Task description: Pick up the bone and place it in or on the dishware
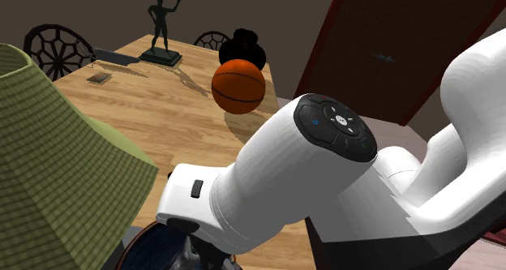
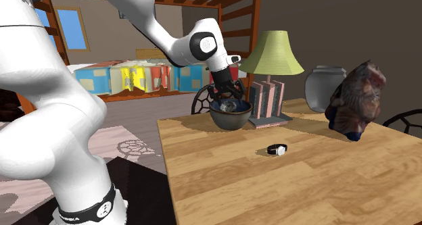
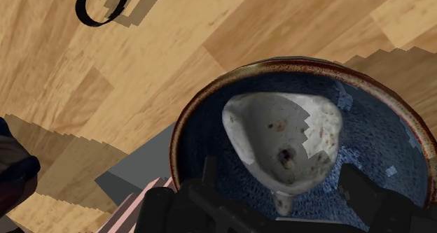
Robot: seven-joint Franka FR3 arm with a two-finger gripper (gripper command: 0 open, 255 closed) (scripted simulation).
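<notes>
The bone [image 3: 283, 147] lay inside the dark blue bowl [image 2: 230, 119], near the counter's [image 2: 284, 190] back edge and just beside the lamp [image 2: 272, 55]. Open wood stretched toward the watch [image 2: 276, 149]. The arm pointed down, its gripper [image 2: 226, 95] just over the bowl, fingers [image 3: 361, 193] spread wide either side of the bone.

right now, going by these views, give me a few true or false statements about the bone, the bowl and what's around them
1. The bone lies in the bowl. True.
2. The gripper is shut on the bone. False: its fingers stand apart on either side of the bone and do not touch it.
3. The watch is in the bowl. False: it lies on the table, apart from the bowl.
4. The lamp stands beside the bowl. True.
</notes>
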